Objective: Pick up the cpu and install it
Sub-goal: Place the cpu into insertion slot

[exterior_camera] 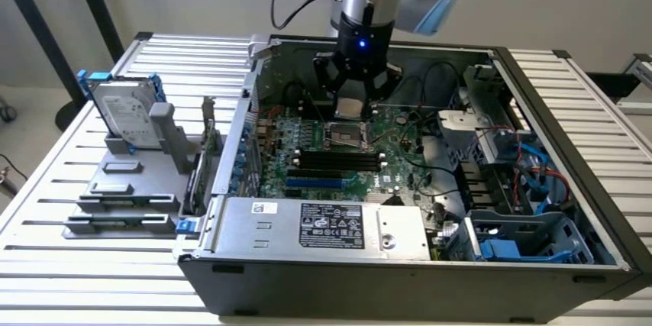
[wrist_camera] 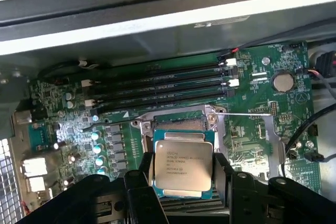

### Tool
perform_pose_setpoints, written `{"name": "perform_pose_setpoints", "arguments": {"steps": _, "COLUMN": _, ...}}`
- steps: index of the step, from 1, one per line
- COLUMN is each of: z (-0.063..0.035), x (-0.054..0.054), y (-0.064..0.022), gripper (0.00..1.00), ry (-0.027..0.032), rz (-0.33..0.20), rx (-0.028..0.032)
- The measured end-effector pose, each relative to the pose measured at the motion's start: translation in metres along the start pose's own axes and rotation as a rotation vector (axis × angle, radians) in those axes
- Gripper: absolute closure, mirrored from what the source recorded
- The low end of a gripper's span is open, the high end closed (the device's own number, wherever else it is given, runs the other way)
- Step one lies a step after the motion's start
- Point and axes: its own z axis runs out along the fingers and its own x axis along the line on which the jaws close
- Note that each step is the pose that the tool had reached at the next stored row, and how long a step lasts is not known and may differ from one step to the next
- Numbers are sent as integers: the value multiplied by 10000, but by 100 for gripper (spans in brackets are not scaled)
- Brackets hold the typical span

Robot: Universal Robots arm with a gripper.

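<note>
Now the one pincer (exterior_camera: 352, 103), spread wide, clamps one cpu (wrist_camera: 183, 163) above one socket (wrist_camera: 176, 120).

The cpu (wrist_camera: 182, 163) was a small, flat, square chip with a dull silver-grey metal lid that carried printed lettering, set on a green base edged in blue. The gripper (wrist_camera: 182, 179) held it by two opposite edges between black fingers (wrist_camera: 140, 182). It lay roughly flat, lid up, over the open socket (wrist_camera: 176, 116) on the green motherboard (wrist_camera: 262, 108).

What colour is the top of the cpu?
The cpu is silver-grey, green-edged; best in the wrist view.
</note>
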Motion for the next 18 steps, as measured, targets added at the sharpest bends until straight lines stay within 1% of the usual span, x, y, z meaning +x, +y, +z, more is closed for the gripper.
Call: {"name": "perform_pose_setpoints", "arguments": {"steps": 18, "z": 52, "x": -2, "y": -1, "gripper": 45, "ry": -83, "rz": 3266, "rx": -147}}
